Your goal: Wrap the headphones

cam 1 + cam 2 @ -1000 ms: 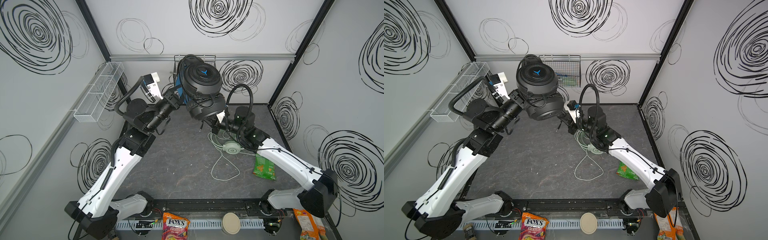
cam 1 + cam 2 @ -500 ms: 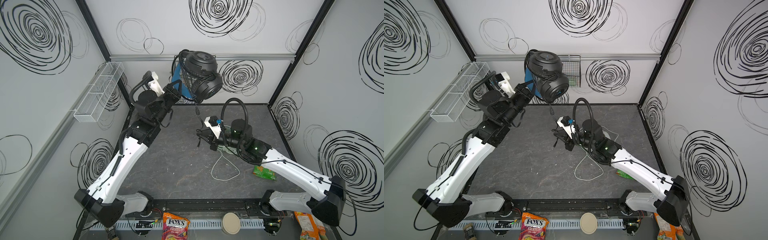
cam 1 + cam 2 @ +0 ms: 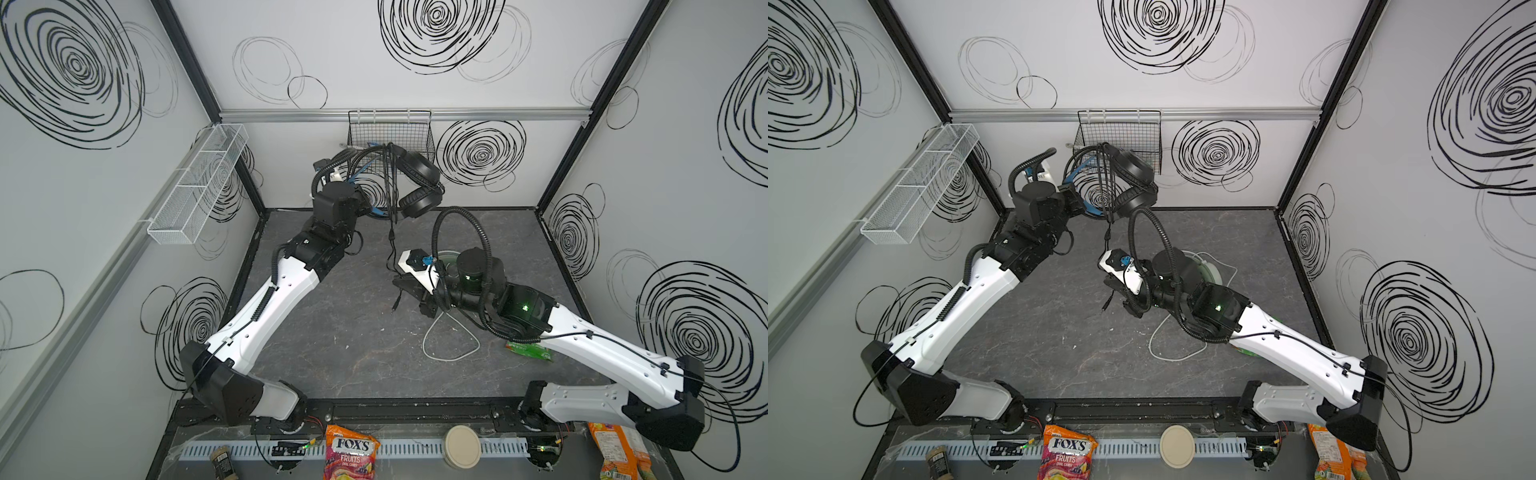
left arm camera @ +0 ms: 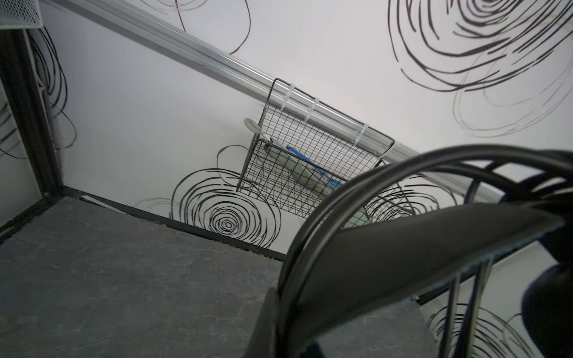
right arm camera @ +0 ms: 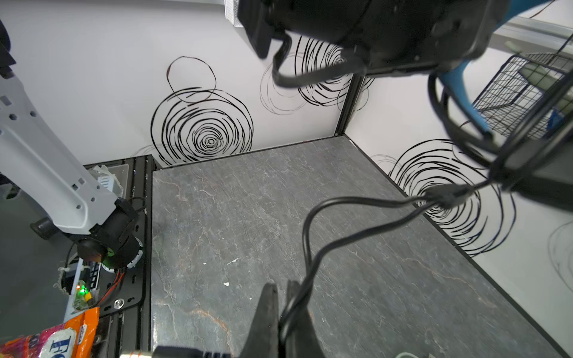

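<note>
The right wrist view shows plainly the right claw pinching the black cable. Both top views: left claw holds black headphones aloft by the basket, mint headphones floored under the right arm, bare floor leftward.

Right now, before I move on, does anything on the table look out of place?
The mint-green headset lies partly hidden under the right arm, its pale cable sprawled in a loose, unwrapped loop on the table. A green packet lies under that forearm. The black cable's plug dangles free past the right gripper.
</note>
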Robot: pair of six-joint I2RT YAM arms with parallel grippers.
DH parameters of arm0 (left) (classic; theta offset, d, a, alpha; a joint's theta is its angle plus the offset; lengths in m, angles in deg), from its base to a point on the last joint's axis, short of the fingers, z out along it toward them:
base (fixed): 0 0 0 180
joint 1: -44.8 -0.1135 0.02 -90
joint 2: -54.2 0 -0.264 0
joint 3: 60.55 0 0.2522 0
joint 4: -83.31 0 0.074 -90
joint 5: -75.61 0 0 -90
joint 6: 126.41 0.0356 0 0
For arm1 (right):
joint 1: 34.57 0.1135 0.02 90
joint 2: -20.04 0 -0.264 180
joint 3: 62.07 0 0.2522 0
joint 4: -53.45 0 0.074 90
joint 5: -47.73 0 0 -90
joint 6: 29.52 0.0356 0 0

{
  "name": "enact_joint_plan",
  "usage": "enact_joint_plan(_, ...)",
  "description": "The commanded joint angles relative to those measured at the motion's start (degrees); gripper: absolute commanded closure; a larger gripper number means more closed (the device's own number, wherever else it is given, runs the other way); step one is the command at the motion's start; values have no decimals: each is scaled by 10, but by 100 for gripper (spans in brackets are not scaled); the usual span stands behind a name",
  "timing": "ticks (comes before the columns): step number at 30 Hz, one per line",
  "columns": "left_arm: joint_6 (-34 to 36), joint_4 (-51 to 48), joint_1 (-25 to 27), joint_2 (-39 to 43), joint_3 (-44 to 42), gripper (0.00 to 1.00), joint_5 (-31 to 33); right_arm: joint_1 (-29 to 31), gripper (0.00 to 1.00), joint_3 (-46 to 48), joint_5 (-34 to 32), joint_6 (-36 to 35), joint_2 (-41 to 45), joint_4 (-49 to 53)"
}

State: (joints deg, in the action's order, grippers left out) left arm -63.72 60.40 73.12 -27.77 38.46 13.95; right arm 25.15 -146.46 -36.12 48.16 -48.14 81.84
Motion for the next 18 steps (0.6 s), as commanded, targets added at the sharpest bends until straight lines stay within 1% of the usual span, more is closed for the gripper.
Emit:
enact_joint_plan(1,89,65,8,20,-24,100,86,12,100,-55,-26,-38,-13,59)
enact_joint_plan(3,118,58,11,28,-39,100,76,11,100,-91,-48,-58,-28,85)
enact_joint_plan(6,153,28,12,38,-53,100,38,6,100,-153,-89,-92,-55,130)
enact_joint_plan(10,169,-20,14,55,-69,100,-22,-18,100,-212,-121,-120,-86,169)
enact_joint_plan(13,174,-32,19,72,-91,100,-66,-37,100,-226,-126,-121,-101,174)
enact_joint_plan(18,183,-30,22,114,-132,100,-132,-49,100,-240,-134,-124,-126,186)
